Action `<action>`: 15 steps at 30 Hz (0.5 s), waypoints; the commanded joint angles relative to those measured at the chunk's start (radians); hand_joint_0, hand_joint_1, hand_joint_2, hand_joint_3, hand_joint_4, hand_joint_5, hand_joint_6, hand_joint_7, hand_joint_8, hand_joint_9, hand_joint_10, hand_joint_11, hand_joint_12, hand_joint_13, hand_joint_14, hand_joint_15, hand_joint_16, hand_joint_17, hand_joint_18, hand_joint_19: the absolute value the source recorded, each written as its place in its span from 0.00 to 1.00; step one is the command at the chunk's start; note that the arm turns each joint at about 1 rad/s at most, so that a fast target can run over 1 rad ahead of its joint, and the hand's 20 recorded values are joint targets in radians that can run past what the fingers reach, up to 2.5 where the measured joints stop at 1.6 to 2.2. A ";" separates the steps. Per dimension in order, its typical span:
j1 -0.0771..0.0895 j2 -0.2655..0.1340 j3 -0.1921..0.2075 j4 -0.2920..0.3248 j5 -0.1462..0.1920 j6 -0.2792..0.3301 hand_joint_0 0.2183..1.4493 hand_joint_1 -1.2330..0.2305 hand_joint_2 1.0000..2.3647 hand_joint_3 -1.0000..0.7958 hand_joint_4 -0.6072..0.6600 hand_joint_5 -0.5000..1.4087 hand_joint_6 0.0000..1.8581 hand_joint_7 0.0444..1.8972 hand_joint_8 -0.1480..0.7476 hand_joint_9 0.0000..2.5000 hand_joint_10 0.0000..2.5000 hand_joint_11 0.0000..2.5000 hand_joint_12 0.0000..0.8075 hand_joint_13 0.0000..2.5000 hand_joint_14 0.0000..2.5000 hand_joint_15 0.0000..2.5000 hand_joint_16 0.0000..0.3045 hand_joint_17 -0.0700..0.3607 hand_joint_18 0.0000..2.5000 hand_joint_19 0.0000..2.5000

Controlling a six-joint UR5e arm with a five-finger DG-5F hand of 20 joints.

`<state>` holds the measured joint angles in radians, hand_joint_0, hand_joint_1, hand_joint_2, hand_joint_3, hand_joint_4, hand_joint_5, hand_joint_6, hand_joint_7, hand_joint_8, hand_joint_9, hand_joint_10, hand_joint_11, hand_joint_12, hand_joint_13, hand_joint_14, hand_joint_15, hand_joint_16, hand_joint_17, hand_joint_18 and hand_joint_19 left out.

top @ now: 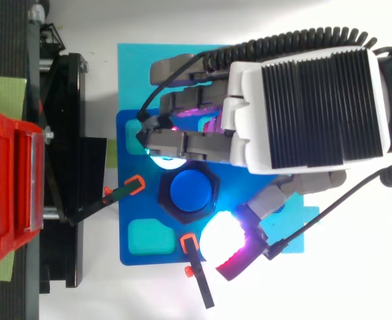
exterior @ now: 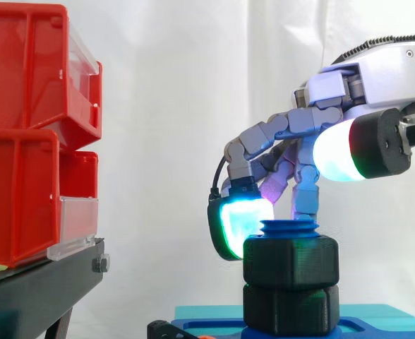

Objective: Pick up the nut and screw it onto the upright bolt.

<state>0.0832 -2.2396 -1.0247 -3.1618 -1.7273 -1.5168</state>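
Observation:
The black nut [exterior: 290, 261] sits on the upright blue bolt [exterior: 290, 227], whose round top [top: 193, 190] pokes out above it. Under it is a second black hexagonal piece [exterior: 290, 308] on the blue base plate [top: 135, 227]. My hand [top: 303, 113] reaches over the bolt from the right with its fingers curled down. A cyan-glowing fingertip [exterior: 239, 224] presses the nut's left far side. Other fingers hang just behind the bolt. The thumb, with a white and red pad [exterior: 345, 150], is on the near side, raised above the nut and apart from it.
Stacked red bins [exterior: 31, 127] on a black stand [exterior: 38, 289] fill the left. Two orange and black clamps [top: 126, 190] [top: 193, 257] hold the base plate, which lies on a teal board [top: 133, 60]. White curtain behind.

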 commanded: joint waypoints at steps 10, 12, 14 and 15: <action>-0.020 0.000 0.002 0.000 -0.021 -0.003 0.24 0.70 0.00 0.28 0.58 0.32 0.27 0.74 0.40 0.61 0.00 0.00 0.18 0.39 0.00 0.00 0.02 0.20 0.25 0.00; -0.025 0.000 0.002 -0.001 -0.025 -0.002 0.23 0.71 0.00 0.28 0.57 0.31 0.27 0.73 0.43 0.60 0.00 0.00 0.19 0.37 0.00 0.00 0.03 0.21 0.23 0.00; -0.031 0.002 0.003 0.000 -0.031 -0.002 0.23 0.71 0.00 0.28 0.58 0.31 0.27 0.71 0.44 0.59 0.00 0.00 0.21 0.36 0.00 0.00 0.04 0.22 0.20 0.00; -0.034 0.002 0.006 -0.001 -0.034 -0.003 0.23 0.72 0.00 0.28 0.58 0.30 0.27 0.70 0.44 0.58 0.00 0.00 0.22 0.35 0.00 0.00 0.04 0.22 0.20 0.00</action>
<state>0.0567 -2.2388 -1.0225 -3.1621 -1.7535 -1.5194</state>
